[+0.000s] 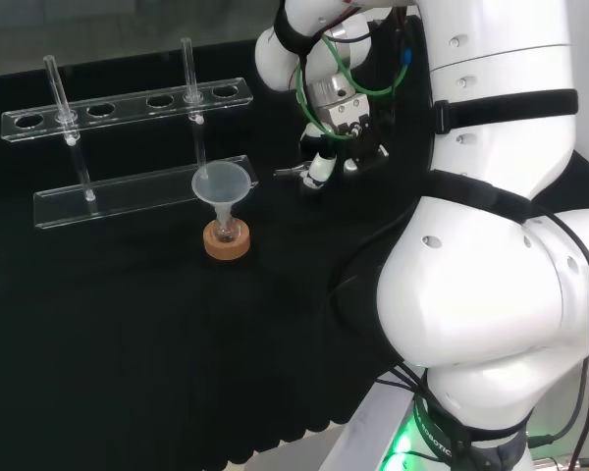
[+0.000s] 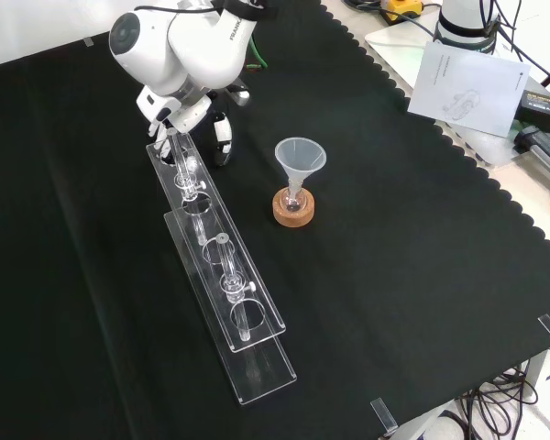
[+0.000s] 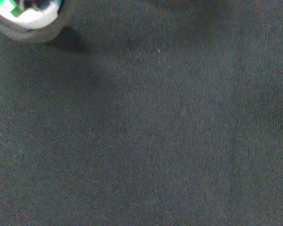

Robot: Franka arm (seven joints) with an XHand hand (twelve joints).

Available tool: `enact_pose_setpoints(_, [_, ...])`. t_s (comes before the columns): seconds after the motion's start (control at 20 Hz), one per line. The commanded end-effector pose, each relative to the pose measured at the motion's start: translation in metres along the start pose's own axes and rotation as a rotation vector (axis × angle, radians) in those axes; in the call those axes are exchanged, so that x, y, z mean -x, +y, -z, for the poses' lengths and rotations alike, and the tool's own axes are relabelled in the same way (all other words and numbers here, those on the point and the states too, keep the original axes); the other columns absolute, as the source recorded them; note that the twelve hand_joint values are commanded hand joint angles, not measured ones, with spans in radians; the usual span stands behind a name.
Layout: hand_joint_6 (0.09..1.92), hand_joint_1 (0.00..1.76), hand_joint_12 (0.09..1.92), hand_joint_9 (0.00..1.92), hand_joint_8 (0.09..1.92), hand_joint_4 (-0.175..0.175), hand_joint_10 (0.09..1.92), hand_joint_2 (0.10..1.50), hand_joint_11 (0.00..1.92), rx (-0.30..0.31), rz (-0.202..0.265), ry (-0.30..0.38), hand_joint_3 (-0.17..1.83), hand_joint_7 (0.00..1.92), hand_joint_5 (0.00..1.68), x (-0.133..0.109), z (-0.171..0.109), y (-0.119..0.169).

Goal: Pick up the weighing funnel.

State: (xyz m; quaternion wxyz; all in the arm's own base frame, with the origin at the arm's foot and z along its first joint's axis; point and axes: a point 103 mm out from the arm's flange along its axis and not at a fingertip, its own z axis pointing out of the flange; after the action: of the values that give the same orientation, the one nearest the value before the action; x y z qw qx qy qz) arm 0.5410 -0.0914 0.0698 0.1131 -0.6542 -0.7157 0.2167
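- Overhead, at the top centre of the head view, the hand (image 1: 336, 147) is seen hanging from the white arm (image 1: 491, 275). Its fingers (image 1: 319, 172) are pointed down at the black cloth (image 1: 128, 343) and come close to it.
- At the upper left of the front view, the hand (image 2: 206, 115) is shown under the arm's big link. Its fingers (image 2: 222, 137) are kept fairly straight and spread well apart, so the hand is held wide.
- A thin pale piece (image 1: 288, 173) is seen just left of the fingertips in the head view. Whether it is the weighing funnel, and whether it is touched, cannot be told.
- The funnel (image 1: 222, 184) is stood mouth up, left of centre in the head view. Its stem is set in a small flask (image 1: 226, 228) on a cork ring (image 1: 227, 243), near the hand but apart from it.
- A clear rack (image 1: 137, 147) is laid across the upper left of the head view, with two glass tubes (image 1: 189, 78) upright in it. In the front view it runs from beneath the hand towards the lower centre.
- In the wrist view the cloth's weave is seen close, and a blurred white part of the hand (image 3: 28, 14) is shown at the edge.
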Motion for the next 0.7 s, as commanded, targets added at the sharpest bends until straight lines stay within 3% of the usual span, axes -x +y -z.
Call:
enact_pose_setpoints(0.05, [0.25, 0.73, 1.32, 0.61, 0.68, -0.028, 0.56, 0.58, 0.34, 0.055, 0.028, 0.007, 0.48, 0.29, 0.42, -0.0083, 0.0084, -0.0027])
enact_pose_setpoints(0.7, [0.27, 0.81, 1.31, 0.66, 0.66, -0.018, 0.55, 0.63, 0.39, 0.055, -0.007, -0.026, 0.48, 0.39, 0.52, -0.0056, 0.0064, 0.0007])
